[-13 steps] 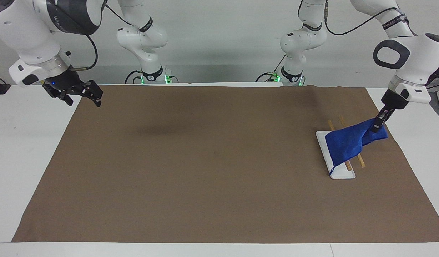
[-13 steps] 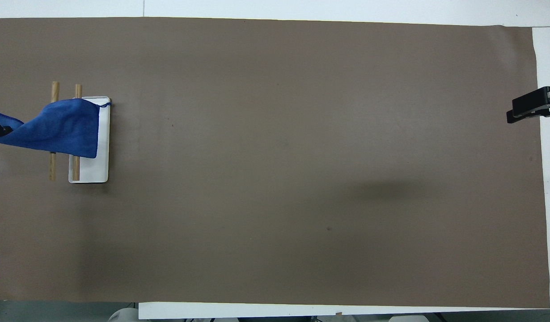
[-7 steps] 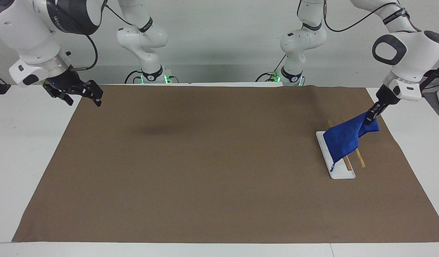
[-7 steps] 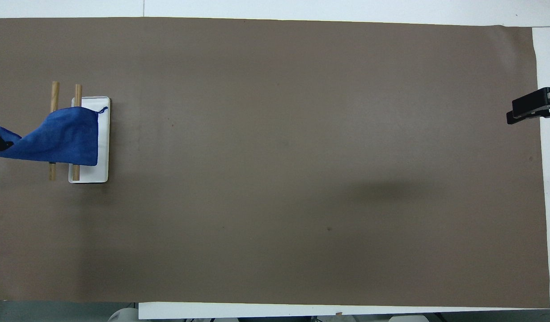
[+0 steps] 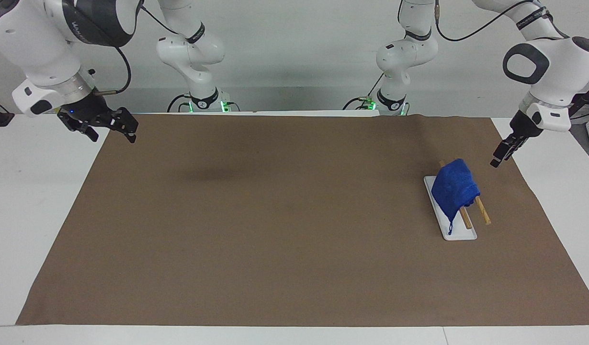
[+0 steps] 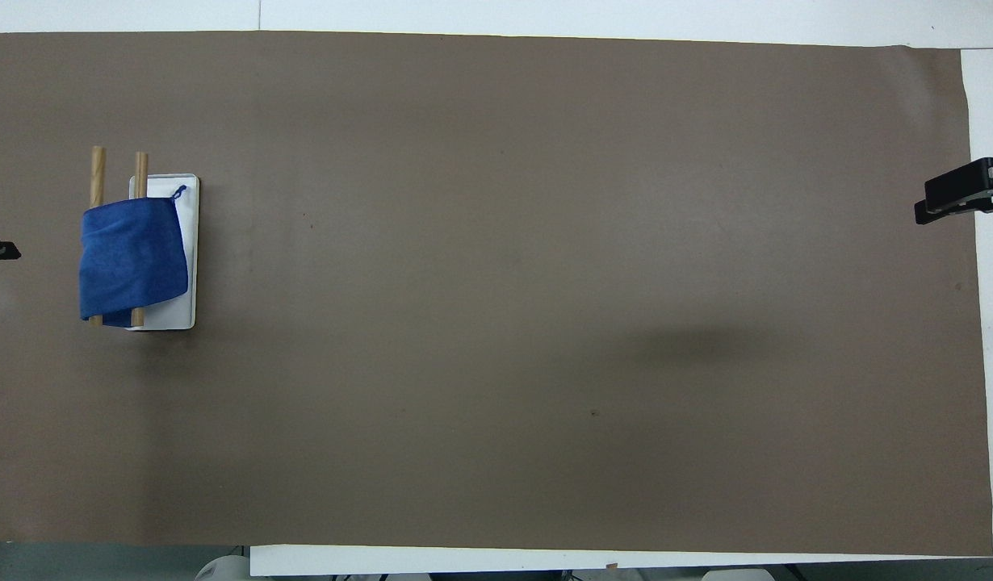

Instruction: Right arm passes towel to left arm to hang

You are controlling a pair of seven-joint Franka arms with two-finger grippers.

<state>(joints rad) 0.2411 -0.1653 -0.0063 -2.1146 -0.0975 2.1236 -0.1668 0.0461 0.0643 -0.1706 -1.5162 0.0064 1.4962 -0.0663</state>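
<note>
Empty and clear of the cloth, the left arm's slim black gripper point(image 5: 496, 159) hangs in the air over the brown mat's point(image 5: 275, 230) edge at the left arm's end of the table; whether its fingers are parted cannot be told. The blue terry towel point(image 5: 454, 189) hangs draped across the two wooden rails point(image 5: 481, 210) of a small rack on a white rectangular base point(image 5: 459, 234), folded over both so its own weight holds it there. The right arm's chunky, blue-lit black gripper point(image 5: 110, 126) waits with fingers splayed wide and nothing between them over the mat's corner at the right arm's end. Judging by this, the hanging looks done.
</note>
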